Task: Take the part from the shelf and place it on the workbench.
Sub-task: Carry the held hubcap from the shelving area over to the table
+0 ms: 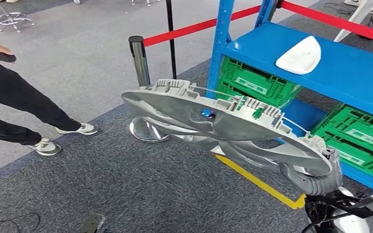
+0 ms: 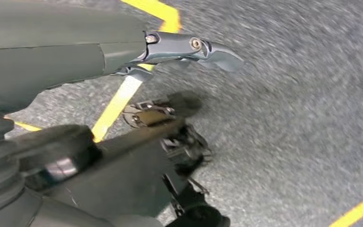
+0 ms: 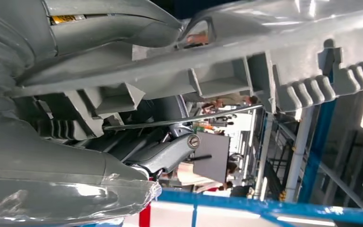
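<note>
A large grey plastic part (image 1: 223, 121), long and curved with ribbed clips along its edge, hangs in the air in front of the blue shelf (image 1: 349, 73). My right hand (image 1: 315, 179) grips its near end at the lower right. In the right wrist view the part (image 3: 264, 61) spans the picture, with my dark fingers (image 3: 170, 151) curled beneath it. My left hand (image 2: 123, 56) hangs above the grey carpet, its fingers apart and holding nothing.
A white part (image 1: 298, 56) lies on the shelf board, with green crates (image 1: 257, 82) on the level below. A barrier post (image 1: 139, 60) with a red belt stands left of the shelf. A person (image 1: 9, 97) stands at the far left. Yellow tape (image 1: 262, 182) marks the floor.
</note>
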